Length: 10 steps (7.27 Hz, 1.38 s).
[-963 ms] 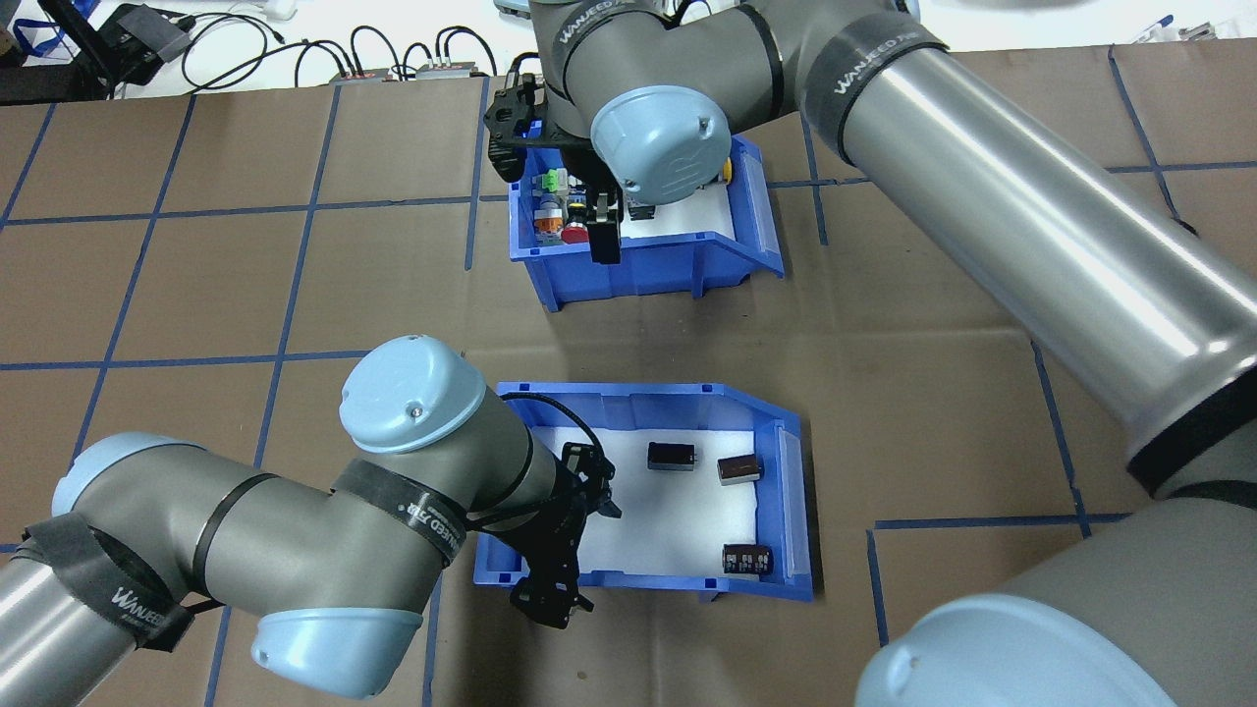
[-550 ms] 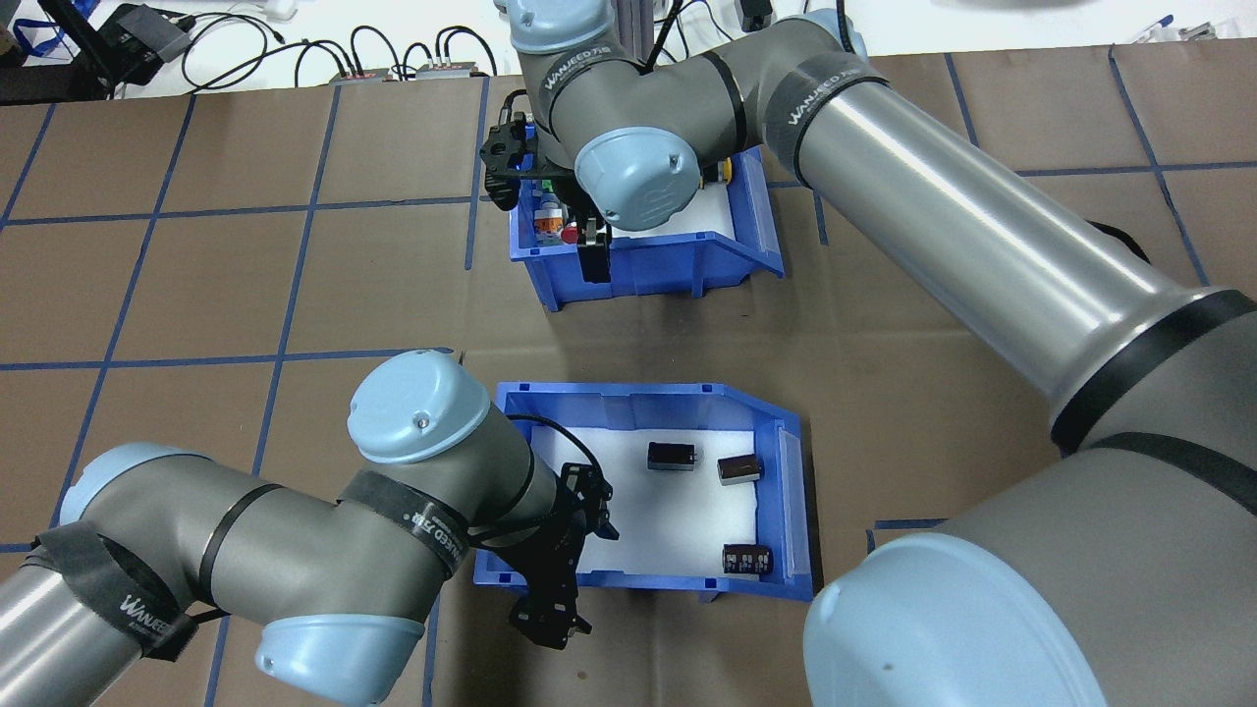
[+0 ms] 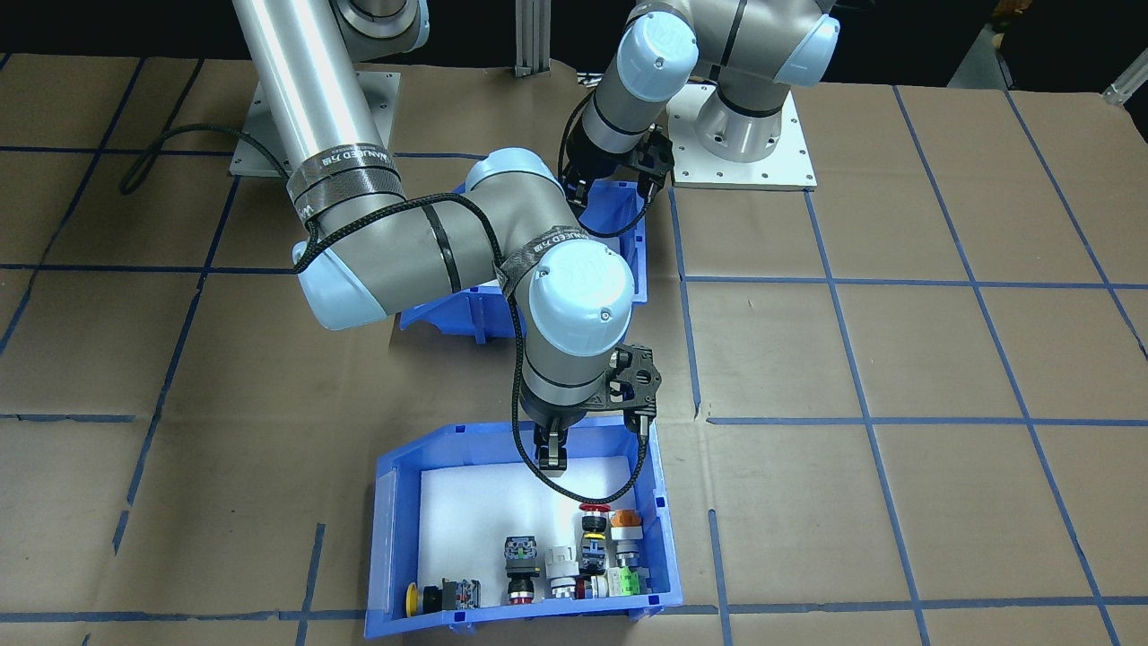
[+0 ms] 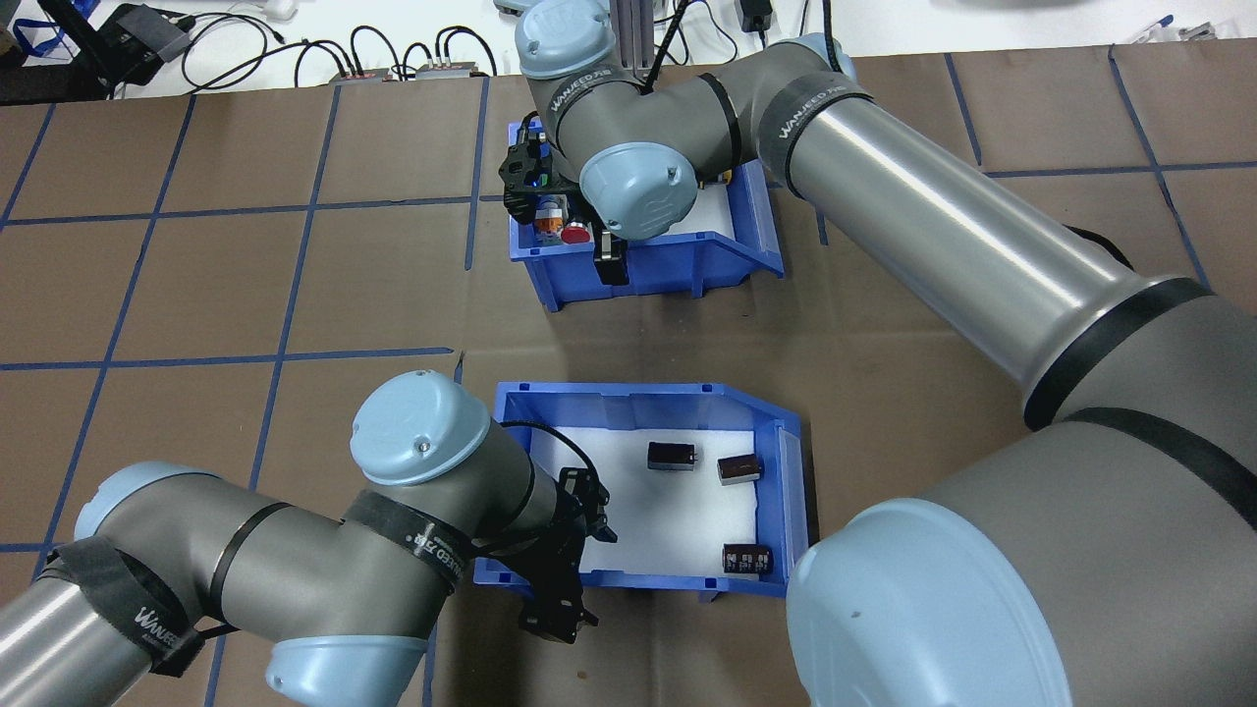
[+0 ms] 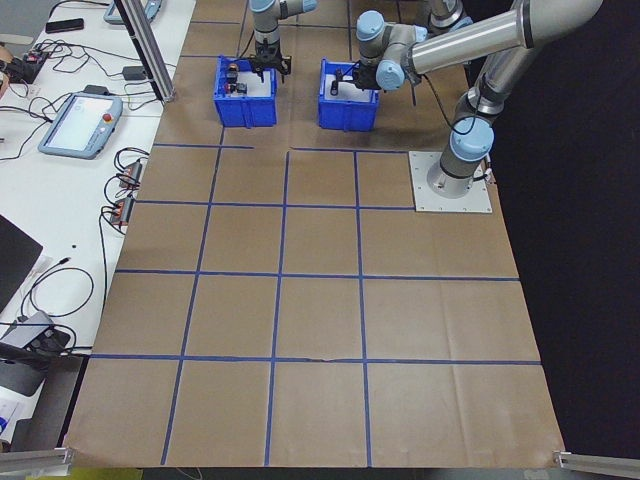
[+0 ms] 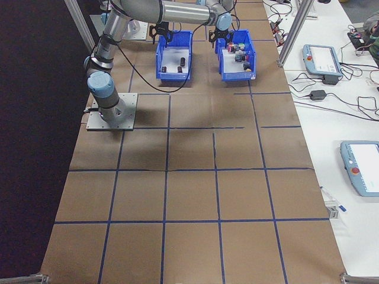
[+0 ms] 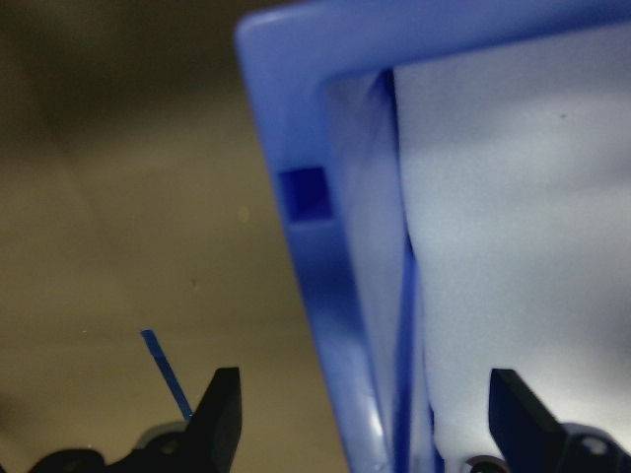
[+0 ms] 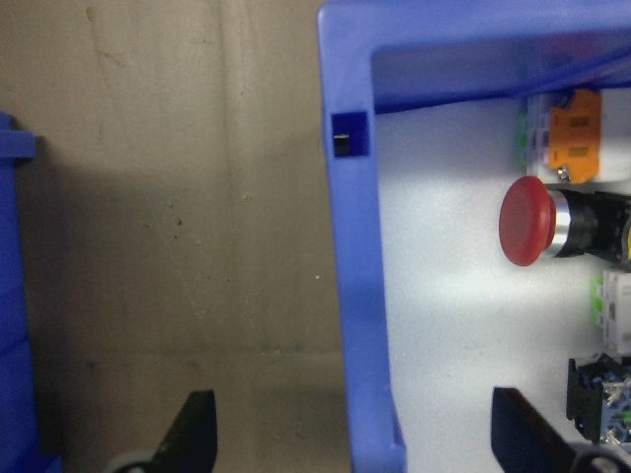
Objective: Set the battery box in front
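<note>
We read "WANJEED" on the arm straps. Both grippers, left (image 7: 360, 419) and right (image 8: 350, 434), stand wide, straddling bin walls. Our left arm hides part of the blue plastic battery box (image 4: 766, 432).

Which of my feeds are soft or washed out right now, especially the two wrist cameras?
Left wrist: the battery box wall is blurred and its foam liner pale grey, not blown out. Right wrist: sharper, the red push-button reads clearly. Overhead: glare streaks along the right arm.
</note>
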{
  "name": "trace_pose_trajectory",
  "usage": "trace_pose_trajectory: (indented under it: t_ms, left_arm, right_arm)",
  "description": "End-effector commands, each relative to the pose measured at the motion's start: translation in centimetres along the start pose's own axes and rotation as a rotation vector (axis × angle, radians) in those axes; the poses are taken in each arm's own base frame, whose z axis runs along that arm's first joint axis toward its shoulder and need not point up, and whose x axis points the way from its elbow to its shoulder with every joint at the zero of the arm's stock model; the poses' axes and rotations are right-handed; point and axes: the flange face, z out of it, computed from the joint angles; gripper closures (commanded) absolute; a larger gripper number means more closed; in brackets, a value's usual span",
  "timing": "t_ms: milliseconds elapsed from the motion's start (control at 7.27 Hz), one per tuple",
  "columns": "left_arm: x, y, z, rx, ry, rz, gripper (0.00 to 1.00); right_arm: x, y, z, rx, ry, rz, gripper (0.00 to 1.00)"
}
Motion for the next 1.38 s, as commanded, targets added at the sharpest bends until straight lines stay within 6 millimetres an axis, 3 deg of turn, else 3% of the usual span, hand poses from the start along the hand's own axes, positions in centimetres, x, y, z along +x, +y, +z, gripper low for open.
trace_pose_trajectory:
  t_ms: [0,138,275,413,550,688,963,1101,1239]
  left_arm:
    - [0.2,-0.2,0.7,0.004,0.002,-0.005,0.38]
    - [0.2,-0.6,1.2,0.020,-0.007,-0.012,0.42]
    - [0.7,-0.5,1.4,0.016,0.015,-0.002,0.56]
    - [0.9,-0.4,1.4,0.007,0.028,0.000,0.84]
    - [0.9,-0.2,1.1,0.007,0.040,0.009,1.00]
    - [0.9,0.0,0.0,0.015,0.071,0.021,1.00]
    - [2.5,0.5,-5.4,0.097,0.194,0.025,1.00]
    - [3.9,-0.2,-7.7,0.087,0.230,-0.029,1.00]
    - [5.5,-2.8,-9.6,0.075,0.266,-0.104,1.00]
  right_arm:
    - [0.2,0.1,-0.6,-0.006,0.015,-0.045,0.92]
    - [0.4,0.2,-1.6,0.004,0.040,-0.059,0.95]
    - [0.7,0.6,-2.3,0.016,0.063,-0.055,0.96]
    - [0.9,1.7,-3.6,0.019,0.079,-0.040,0.97]
    - [0.8,3.4,-5.2,0.007,0.100,-0.042,0.97]
    - [1.6,6.0,-6.4,-0.044,0.120,-0.032,0.97]
    - [2.2,11.1,-5.6,-0.107,0.107,-0.001,0.97]
    - [2.1,15.2,-5.6,-0.113,0.092,0.003,0.97]
    - [2.0,20.0,-5.3,-0.118,0.080,-0.006,0.97]
